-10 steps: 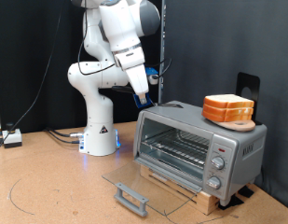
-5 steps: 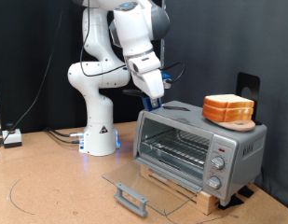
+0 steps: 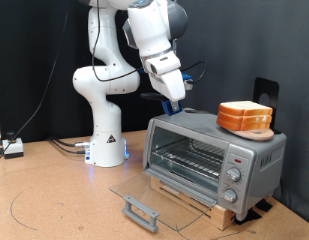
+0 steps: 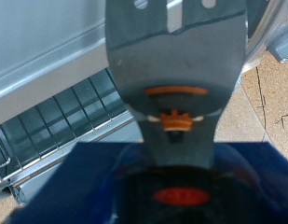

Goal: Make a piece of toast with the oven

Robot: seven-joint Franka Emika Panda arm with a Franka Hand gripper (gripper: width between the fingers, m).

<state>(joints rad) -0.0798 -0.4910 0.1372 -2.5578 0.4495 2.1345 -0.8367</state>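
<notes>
The silver oven stands at the exterior view's right with its glass door folded down flat and the wire rack showing inside. The stack of toast slices lies on a small wooden board on the oven's roof, towards its right end. My gripper hangs just above the roof's left end, left of the toast and apart from it. In the wrist view a flat grey slotted spatula held between my blue fingers fills the middle. The oven's front edge and rack show behind it.
The robot's white base stands left of the oven on the brown table. The door's grey handle juts towards the table's front. A black stand rises behind the toast. A small box with cables lies at the far left.
The arm has swung to the exterior view's right, carrying the gripper from beside the oven's left end to just above its roof. Toast, oven and door have not moved.
</notes>
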